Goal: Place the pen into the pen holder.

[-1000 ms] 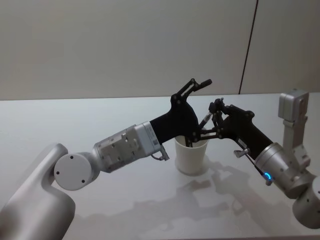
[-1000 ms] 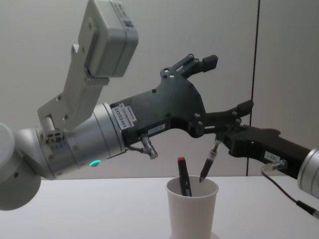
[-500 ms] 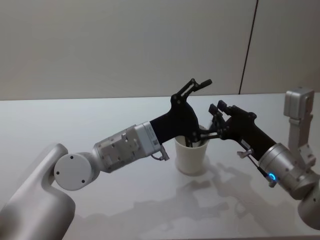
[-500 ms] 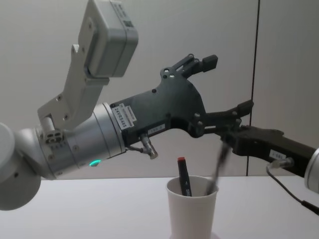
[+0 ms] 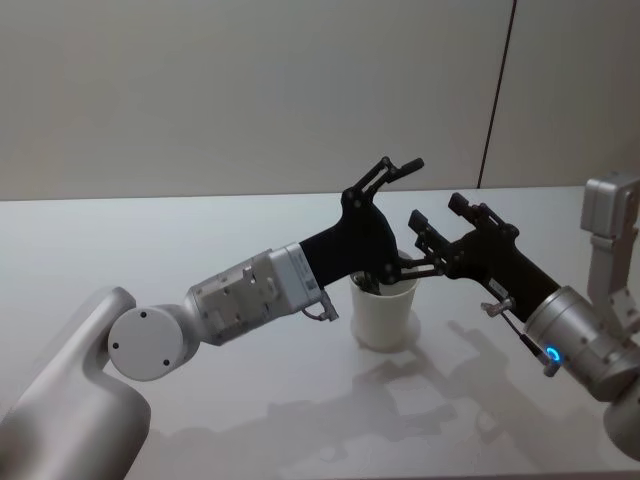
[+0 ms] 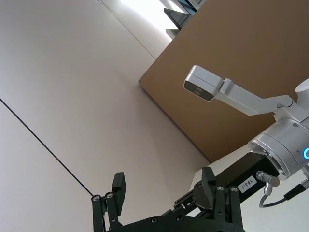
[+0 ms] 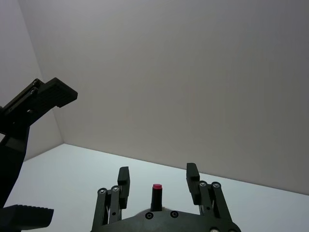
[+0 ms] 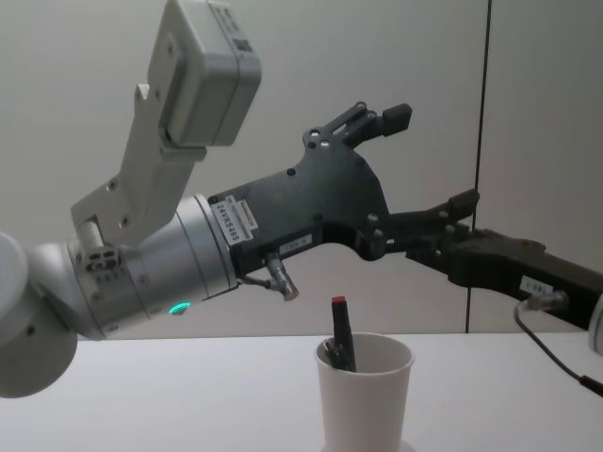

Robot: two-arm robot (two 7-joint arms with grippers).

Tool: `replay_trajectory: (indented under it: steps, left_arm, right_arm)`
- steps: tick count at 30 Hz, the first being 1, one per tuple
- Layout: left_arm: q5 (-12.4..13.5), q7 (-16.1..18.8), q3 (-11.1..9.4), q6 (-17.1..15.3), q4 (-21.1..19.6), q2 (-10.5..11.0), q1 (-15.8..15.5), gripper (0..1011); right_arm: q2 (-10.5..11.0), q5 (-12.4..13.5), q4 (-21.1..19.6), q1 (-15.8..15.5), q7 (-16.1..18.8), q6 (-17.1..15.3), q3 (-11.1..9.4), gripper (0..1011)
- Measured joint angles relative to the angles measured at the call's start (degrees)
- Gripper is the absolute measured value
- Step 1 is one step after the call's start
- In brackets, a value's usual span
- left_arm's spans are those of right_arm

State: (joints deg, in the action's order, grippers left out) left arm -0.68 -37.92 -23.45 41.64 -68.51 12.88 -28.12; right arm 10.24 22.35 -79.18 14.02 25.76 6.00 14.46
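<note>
Cup (image 8: 364, 395), lower centre: pens (image 8: 341, 345) upright inside. Right claw (image 5: 438, 212) above rim, spread, empty. Left claw (image 8: 429, 160) likewise.

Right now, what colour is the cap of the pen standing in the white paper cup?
Red cap, clearest in the chest view.

This looks like a lab or test room, not a home. A plain white table (image 5: 200, 230) stands against bare, pale walls (image 5: 250, 90) with nothing hung on them. A thin dark line (image 5: 497, 95) runs down the wall where two flat panels meet. In the left wrist view a big brown board (image 6: 251, 63) leans up high. There are no pictures, curtains or toys, just smooth blank surfaces.
</note>
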Motion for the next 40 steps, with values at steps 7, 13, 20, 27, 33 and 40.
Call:
replay_trajectory:
  steps: [7, 13, 20, 27, 33, 40]
  left_arm:
    - [0.0, 0.0, 0.0, 0.0, 0.0, 0.0, 0.0, 1004]
    - [0.0, 0.0, 0.0, 0.0, 0.0, 0.0, 0.0, 1004]
    - [0.0, 0.0, 0.0, 0.0, 0.0, 0.0, 0.0, 1004]
    - [0.0, 0.0, 0.0, 0.0, 0.0, 0.0, 0.0, 1004]
    - [0.0, 0.0, 0.0, 0.0, 0.0, 0.0, 0.0, 1004]
    - [0.0, 0.0, 0.0, 0.0, 0.0, 0.0, 0.0, 1004]
  right_arm:
    - [0.2, 0.6, -0.5, -0.3, 0.0, 0.0, -0.1, 875]
    - [0.4, 0.9, -0.8, -0.4, 0.0, 0.0, -0.1, 1001]
    - [0.4, 1.0, -1.0, -0.5, -0.1, 0.1, -0.1, 1002]
    - [0.5, 1.2, -1.1, -0.6, -0.1, 0.1, -0.1, 1002]
    - [0.5, 1.2, -1.1, -0.6, -0.2, 0.1, -0.1, 1002]
    - [0.5, 1.3, -1.2, -0.7, -0.2, 0.2, -0.1, 1002]
